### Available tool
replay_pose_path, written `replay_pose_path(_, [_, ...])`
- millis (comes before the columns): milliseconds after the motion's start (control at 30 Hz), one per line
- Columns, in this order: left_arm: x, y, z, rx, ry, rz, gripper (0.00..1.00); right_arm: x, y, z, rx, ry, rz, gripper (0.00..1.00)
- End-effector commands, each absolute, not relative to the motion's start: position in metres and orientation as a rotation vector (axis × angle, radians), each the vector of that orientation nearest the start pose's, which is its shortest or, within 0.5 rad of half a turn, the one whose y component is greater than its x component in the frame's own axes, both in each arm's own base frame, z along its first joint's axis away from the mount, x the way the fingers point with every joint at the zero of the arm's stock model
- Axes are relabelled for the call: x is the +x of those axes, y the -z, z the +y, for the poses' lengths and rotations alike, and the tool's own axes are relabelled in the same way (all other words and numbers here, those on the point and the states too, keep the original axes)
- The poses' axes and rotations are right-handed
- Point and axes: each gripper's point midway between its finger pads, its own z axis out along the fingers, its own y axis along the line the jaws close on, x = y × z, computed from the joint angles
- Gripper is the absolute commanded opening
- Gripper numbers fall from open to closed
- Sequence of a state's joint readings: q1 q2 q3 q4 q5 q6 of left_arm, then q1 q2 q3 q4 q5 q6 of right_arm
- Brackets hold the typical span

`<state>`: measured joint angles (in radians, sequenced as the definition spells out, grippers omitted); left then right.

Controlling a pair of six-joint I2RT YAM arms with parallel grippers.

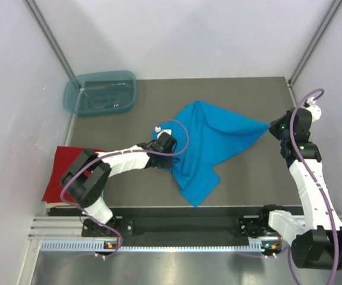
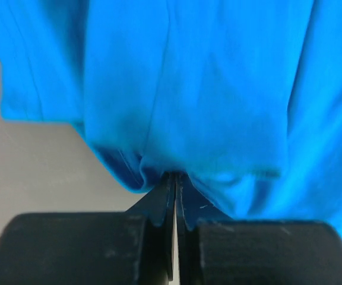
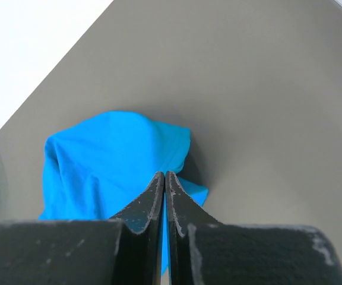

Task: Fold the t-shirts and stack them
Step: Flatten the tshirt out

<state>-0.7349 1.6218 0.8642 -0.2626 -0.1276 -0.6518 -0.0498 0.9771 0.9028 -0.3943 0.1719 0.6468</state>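
The red t-shirt is lying folded at the table's left edge, so that one is looking done. The turquoise t-shirt is sprawling rumpled mid-table, not yet folded. The left gripper is pinching its left edge and the right gripper is clamping its right corner.

White walls, grey tabletop, metal corner posts.

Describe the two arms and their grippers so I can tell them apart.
The left arm and right arm match: white shells, black joints and bases, each trailed by a looping purple cable. The left gripper and right gripper each have two black tapered fingers; the right's are scuffed grey.
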Motion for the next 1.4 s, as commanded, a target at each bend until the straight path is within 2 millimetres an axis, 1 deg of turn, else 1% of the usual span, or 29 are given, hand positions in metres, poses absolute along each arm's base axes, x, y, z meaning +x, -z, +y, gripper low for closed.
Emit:
replay_pose_path(0, [0.295, -0.018, -0.220, 0.072, 0.089, 2.559, 0.00, 0.327, -0.266, -0.020, 0.758, -0.236, 1.789, 0.00])
replay_pose_path(67, [0.320, -0.029, -0.214, 0.076, 0.030, 2.495, 0.00, 0.325, -0.267, -0.019, 0.762, -0.248, 1.778, 0.00])
replay_pose_path(100, [0.342, -0.046, -0.224, 0.067, 0.065, 2.429, 0.00, 0.324, -0.266, -0.019, 0.764, -0.254, 1.776, 0.00])
replay_pose_path(133, [0.357, -0.056, -0.224, 0.057, 0.048, 2.388, 0.00, 0.324, -0.258, -0.018, 0.766, -0.259, 1.789, 0.00])
replay_pose_path(167, [0.374, -0.057, -0.217, 0.057, 0.022, 2.375, 0.00, 0.326, -0.256, -0.017, 0.769, -0.266, 1.791, 0.00])
replay_pose_path(200, [0.401, -0.080, -0.226, 0.027, 0.055, 2.318, 0.00, 0.327, -0.250, -0.017, 0.774, -0.265, 1.800, 0.00])
replay_pose_path(233, [0.412, -0.084, -0.221, 0.008, 0.039, 2.327, 0.00, 0.327, -0.240, -0.015, 0.778, -0.266, 1.820, 0.00])
replay_pose_path(267, [0.428, -0.071, -0.210, -0.024, 0.024, 2.365, 0.00, 0.328, -0.236, -0.015, 0.787, -0.270, 1.829, 0.00])
replay_pose_path(300, [0.452, -0.091, -0.216, -0.045, 0.069, 2.323, 0.00, 0.328, -0.230, -0.015, 0.791, -0.265, 1.849, 0.00])
replay_pose_path(333, [0.468, -0.093, -0.205, -0.055, 0.075, 2.322, 0.00, 0.328, -0.225, -0.013, 0.791, -0.265, 1.866, 0.00])
replay_pose_path(367, [0.477, -0.082, -0.210, -0.031, 0.108, 2.346, 0.00, 0.327, -0.223, -0.013, 0.794, -0.265, 1.873, 0.00])
replay_pose_path(400, [0.493, -0.098, -0.216, -0.014, 0.152, 2.311, 0.01, 0.327, -0.222, -0.013, 0.796, -0.268, 1.871, 0.00])
replay_pose_path(433, [0.500, -0.101, -0.216, -0.003, 0.164, 2.306, 0.23, 0.326, -0.220, -0.012, 0.800, -0.272, 1.875, 0.00])
replay_pose_path(467, [0.499, -0.105, -0.215, 0.030, 0.169, 2.317, 0.33, 0.326, -0.219, -0.012, 0.802, -0.271, 1.878, 0.00])
replay_pose_path(533, [0.493, -0.115, -0.210, 0.055, 0.143, 2.312, 0.50, 0.325, -0.216, -0.011, 0.799, -0.269, 1.893, 0.00])
replay_pose_path(567, [0.482, -0.130, -0.204, 0.036, 0.134, 2.305, 0.51, 0.324, -0.215, -0.012, 0.800, -0.266, 1.897, 0.00])
replay_pose_path(633, [0.457, -0.120, -0.187, -0.003, 0.075, 2.363, 0.49, 0.323, -0.211, -0.011, 0.802, -0.269, 1.906, 0.00])
replay_pose_path(700, [0.415, -0.132, -0.176, -0.073, 0.086, 2.395, 0.48, 0.323, -0.208, -0.005, 0.794, -0.304, 1.915, 0.00])
replay_pose_path(733, [0.402, -0.113, -0.171, -0.062, 0.058, 2.451, 0.48, 0.323, -0.207, -0.002, 0.791, -0.320, 1.919, 0.00])
replay_pose_path(767, [0.386, -0.127, -0.175, -0.098, 0.112, 2.429, 0.48, 0.323, -0.204, 0.000, 0.790, -0.329, 1.926, 0.00])
replay_pose_path(800, [0.361, -0.108, -0.169, -0.114, 0.102, 2.490, 0.47, 0.324, -0.203, 0.003, 0.782, -0.341, 1.933, 0.00])
replay_pose_path(833, [0.346, -0.105, -0.172, -0.122, 0.144, 2.513, 0.47, 0.324, -0.202, 0.005, 0.776, -0.347, 1.937, 0.00])
replay_pose_path(867, [0.334, -0.115, -0.173, -0.169, 0.191, 2.501, 0.45, 0.325, -0.198, 0.006, 0.775, -0.347, 1.948, 0.00])
replay_pose_path(900, [0.318, -0.103, -0.166, -0.191, 0.183, 2.537, 0.45, 0.325, -0.197, 0.007, 0.776, -0.350, 1.951, 0.00])
replay_pose_path(933, [0.309, -0.102, -0.169, -0.223, 0.230, 2.549, 0.45, 0.326, -0.196, 0.009, 0.770, -0.358, 1.951, 0.00])
replay_pose_path(967, [0.304, -0.107, -0.169, -0.240, 0.268, 2.530, 0.45, 0.326, -0.195, 0.010, 0.769, -0.362, 1.951, 0.00])
replay_pose_path(1133, [0.282, -0.085, -0.166, -0.280, 0.296, 2.595, 0.45, 0.328, -0.191, 0.013, 0.759, -0.377, 1.958, 0.00])
replay_pose_path(1267, [0.270, -0.067, -0.196, -0.220, 0.495, 2.675, 0.43, 0.327, -0.191, 0.013, 0.756, -0.376, 1.958, 0.00])
replay_pose_path(1367, [0.265, -0.060, -0.200, -0.224, 0.530, 2.682, 0.43, 0.325, -0.192, 0.013, 0.753, -0.375, 1.954, 0.00])
